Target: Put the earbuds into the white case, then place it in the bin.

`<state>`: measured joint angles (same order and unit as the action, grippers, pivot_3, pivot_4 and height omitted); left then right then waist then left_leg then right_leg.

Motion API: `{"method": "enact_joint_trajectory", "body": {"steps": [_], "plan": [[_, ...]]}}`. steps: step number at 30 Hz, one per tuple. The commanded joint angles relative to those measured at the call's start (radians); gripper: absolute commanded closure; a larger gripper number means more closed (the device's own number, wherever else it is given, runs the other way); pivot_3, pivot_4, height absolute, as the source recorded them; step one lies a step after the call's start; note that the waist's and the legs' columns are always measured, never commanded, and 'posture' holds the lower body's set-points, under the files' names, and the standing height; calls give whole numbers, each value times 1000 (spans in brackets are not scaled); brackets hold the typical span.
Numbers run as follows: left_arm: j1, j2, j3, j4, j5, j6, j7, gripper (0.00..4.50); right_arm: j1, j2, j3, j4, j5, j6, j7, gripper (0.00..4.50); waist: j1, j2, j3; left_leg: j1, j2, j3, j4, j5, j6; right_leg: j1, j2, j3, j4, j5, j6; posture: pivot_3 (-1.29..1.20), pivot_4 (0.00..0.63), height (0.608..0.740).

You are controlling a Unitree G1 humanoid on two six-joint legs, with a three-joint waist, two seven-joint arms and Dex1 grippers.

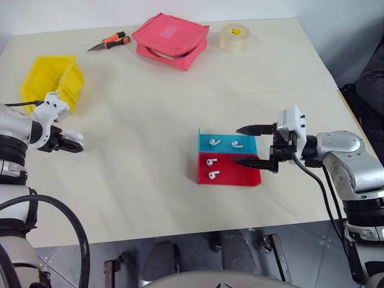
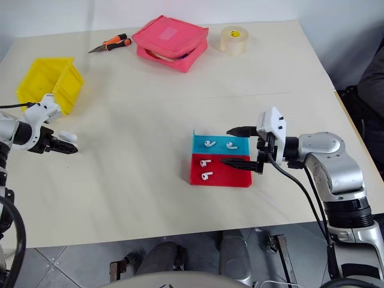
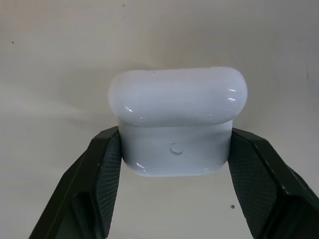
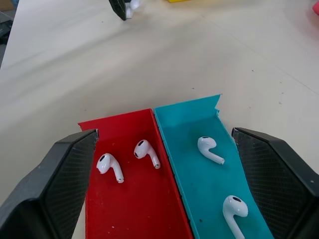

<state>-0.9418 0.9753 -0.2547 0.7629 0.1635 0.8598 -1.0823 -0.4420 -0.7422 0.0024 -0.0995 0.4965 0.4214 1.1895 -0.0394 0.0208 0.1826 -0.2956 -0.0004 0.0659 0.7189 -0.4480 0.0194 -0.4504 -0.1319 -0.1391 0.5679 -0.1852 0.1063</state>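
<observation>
Earbuds, four alike, lie nearest on the table in two flat trays set side by side: two in the red tray and two in the blue tray just behind it. The right gripper hangs over the right end of these trays, pointing toward the robot's left, its two black fingers spread wide with one above the blue tray and one above the red; it holds nothing, and in the right wrist view the fingers frame both trays without touching an earbud. Off to the robot's left, well apart from the trays, the left gripper is clamped on the white case, held above the tabletop; in the left wrist view the fingers press the base on both sides, the rounded lid sits closed above them, and a small round button shows on the base. Just beyond that gripper stands the bin, yellow, near the left edge. Farther back lie orange-handled pliers, a pink zippered pouch and a roll of clear tape.
</observation>
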Motion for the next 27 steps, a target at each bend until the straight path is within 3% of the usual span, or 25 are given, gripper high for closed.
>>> {"method": "enact_joint_trajectory", "body": {"steps": [1,4,8,11,15,18,27], "plan": [[88,-21,134,-196,-103,-63,31,1705,-3,-26,-54,-45,23,3,-6,0,10,0,0,-1,0,0,1,0,0,-1,0,0,1,0,0,0,150,740],[214,-119,319,-421,-249,-272,72,1705,5,-44,-65,-54,17,5,-10,0,35,-2,1,-5,0,-4,8,0,0,-7,-3,-2,3,0,0,0,150,740],[324,-251,398,-580,-370,-458,62,1705,15,-68,-78,-76,10,10,-18,0,52,-6,3,-14,-1,-6,16,-1,2,-12,-5,-4,5,2,0,0,150,740],[377,-334,402,-616,-444,-658,-14,1705,28,-100,-87,-117,6,26,-24,0,53,-6,3,-14,-2,-5,16,-1,2,-12,-5,-4,5,2,0,0,150,740],[403,-412,373,-634,-501,-769,-66,1705,54,-182,-84,-189,-15,70,-33,0,55,-6,3,-13,-2,-3,15,-1,2,-12,-4,-4,5,2,0,0,150,740],[403,-520,406,-636,-650,-869,-171,1705,73,-252,-86,-271,-16,150,-59,0,59,-6,3,-14,-1,-3,16,-1,2,-12,-4,-3,5,3,-1,0,150,740],[447,-604,335,-623,-719,-946,-330,1705,196,-364,-80,-508,-19,387,-182,0,63,-7,2,-14,-1,-3,15,-1,2,-11,-3,-3,1,5,-1,0,150,740]]}}
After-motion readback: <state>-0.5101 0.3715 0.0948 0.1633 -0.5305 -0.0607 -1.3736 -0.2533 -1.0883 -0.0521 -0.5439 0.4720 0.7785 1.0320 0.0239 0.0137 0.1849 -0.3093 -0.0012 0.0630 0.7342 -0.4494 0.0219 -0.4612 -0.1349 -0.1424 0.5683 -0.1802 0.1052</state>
